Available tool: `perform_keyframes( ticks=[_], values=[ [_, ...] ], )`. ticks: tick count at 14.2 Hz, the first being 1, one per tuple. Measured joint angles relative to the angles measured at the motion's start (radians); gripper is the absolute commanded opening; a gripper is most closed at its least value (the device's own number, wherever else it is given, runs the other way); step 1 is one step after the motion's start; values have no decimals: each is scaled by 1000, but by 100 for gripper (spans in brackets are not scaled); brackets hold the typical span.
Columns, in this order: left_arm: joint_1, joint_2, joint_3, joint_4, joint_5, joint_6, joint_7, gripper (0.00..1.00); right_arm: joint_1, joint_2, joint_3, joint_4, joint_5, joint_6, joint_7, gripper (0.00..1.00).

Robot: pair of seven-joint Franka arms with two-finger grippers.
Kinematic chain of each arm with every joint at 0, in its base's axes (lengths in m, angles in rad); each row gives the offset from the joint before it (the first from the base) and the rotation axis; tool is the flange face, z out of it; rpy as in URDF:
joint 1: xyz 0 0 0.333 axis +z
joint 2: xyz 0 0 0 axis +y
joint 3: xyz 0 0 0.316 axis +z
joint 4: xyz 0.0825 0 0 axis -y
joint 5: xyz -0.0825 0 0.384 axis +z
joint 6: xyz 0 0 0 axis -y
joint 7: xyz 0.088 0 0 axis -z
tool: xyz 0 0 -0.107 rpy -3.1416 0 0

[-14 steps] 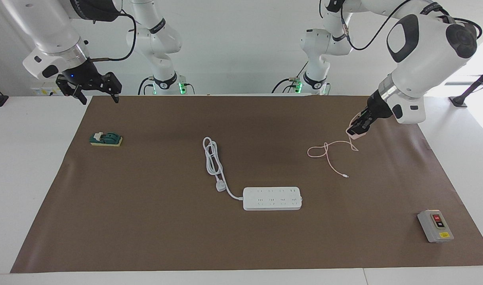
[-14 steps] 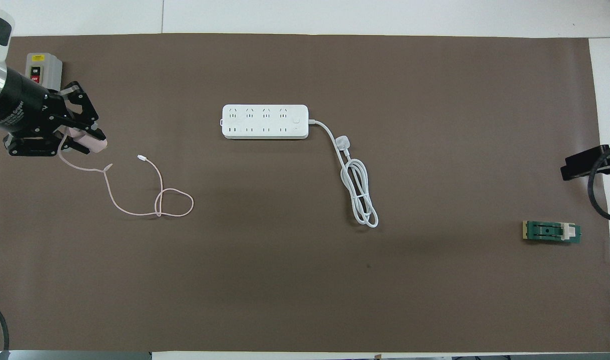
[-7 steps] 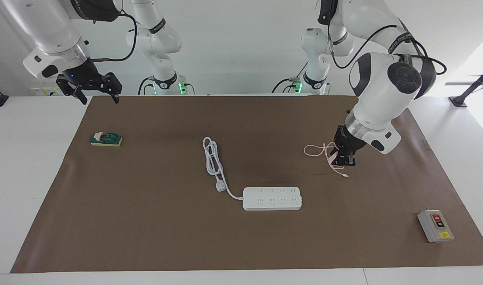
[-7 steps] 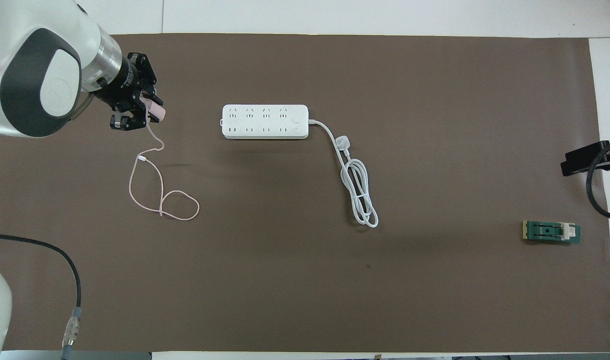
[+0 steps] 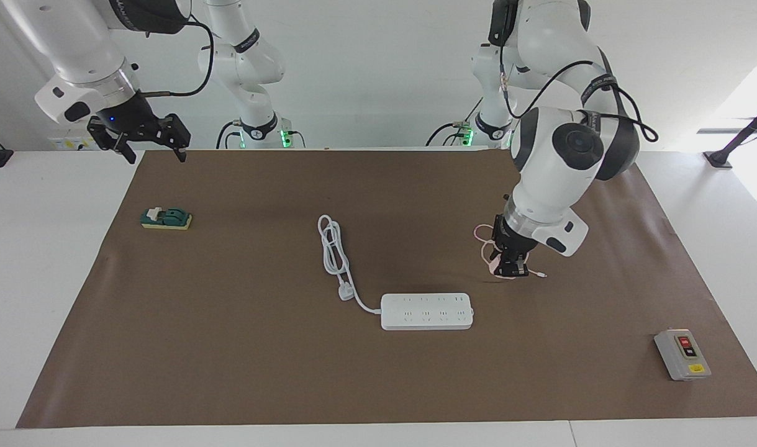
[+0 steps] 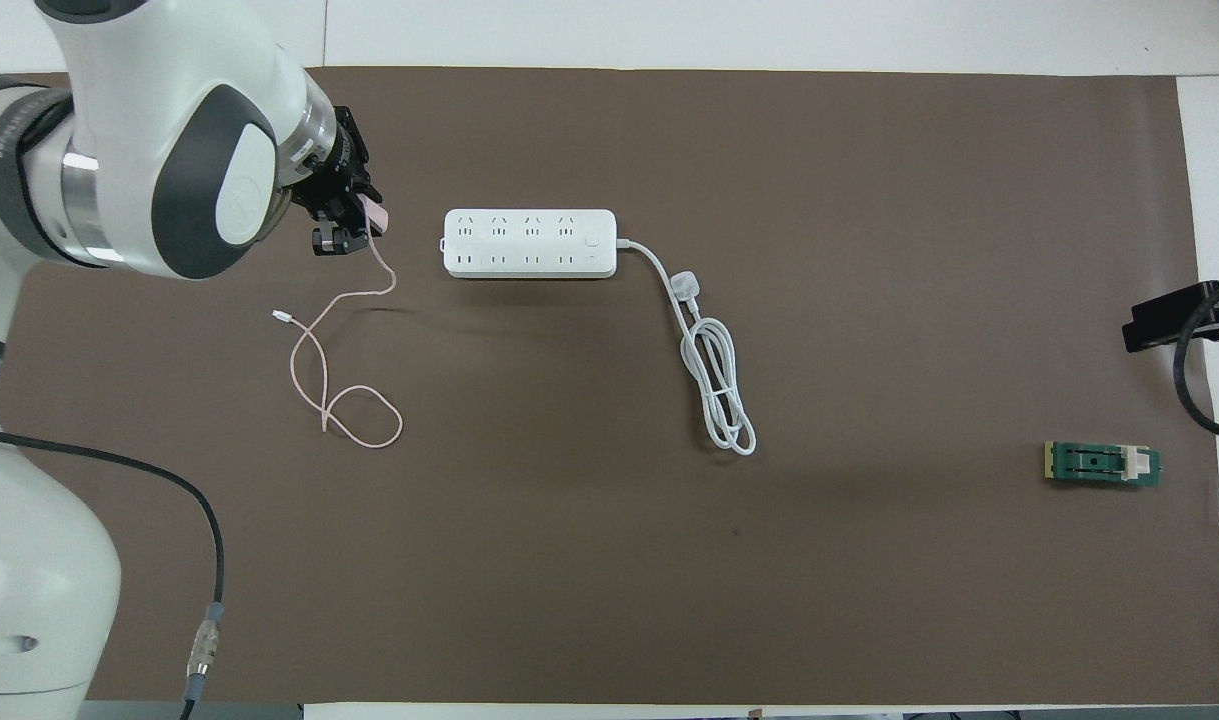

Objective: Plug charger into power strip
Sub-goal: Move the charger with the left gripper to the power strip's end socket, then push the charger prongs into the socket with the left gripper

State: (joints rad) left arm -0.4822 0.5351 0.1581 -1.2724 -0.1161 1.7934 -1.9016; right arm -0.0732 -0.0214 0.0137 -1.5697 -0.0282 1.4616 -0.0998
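The pale-pink charger [image 6: 375, 214] is held in my left gripper [image 5: 510, 268], which is shut on it just above the brown mat. In the overhead view the left gripper [image 6: 354, 226] is beside the short end of the power strip [image 6: 529, 243], toward the left arm's end of the table and a small gap away from it. The thin pink cable [image 6: 314, 372] trails from the charger in a loop on the mat. The white power strip [image 5: 426, 311] lies flat, sockets up. My right gripper [image 5: 154, 152] is open and empty, waiting above the mat's corner at the right arm's end.
The strip's thick white cord and three-pin plug [image 6: 687, 288] lie coiled beside it, toward the right arm's end. A green switch block [image 5: 166, 218] lies below the right gripper. A grey button box [image 5: 681, 354] sits at the left arm's end, farthest from the robots.
My left gripper has carried the charger from the left arm's end of the mat toward the power strip and turned its fingers downward. The cable dragged along. The right arm has not moved.
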Motion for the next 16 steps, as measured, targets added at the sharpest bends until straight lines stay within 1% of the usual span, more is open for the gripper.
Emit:
perform_keyframes(
  ticks=[4,9,11,16],
  values=[
    [-48,51,2,3,23,31,-65,0,0,0,0,0,0,0,0,100],
    [-72,68,3,11,91,32,-89,0,-12,0,0,0,0,0,0,100],
    [-78,80,3,13,100,32,-105,0,-14,0,-1,0,0,0,0,100],
    [-79,150,3,85,103,12,-129,0,-14,0,0,0,0,0,0,100]
  ],
)
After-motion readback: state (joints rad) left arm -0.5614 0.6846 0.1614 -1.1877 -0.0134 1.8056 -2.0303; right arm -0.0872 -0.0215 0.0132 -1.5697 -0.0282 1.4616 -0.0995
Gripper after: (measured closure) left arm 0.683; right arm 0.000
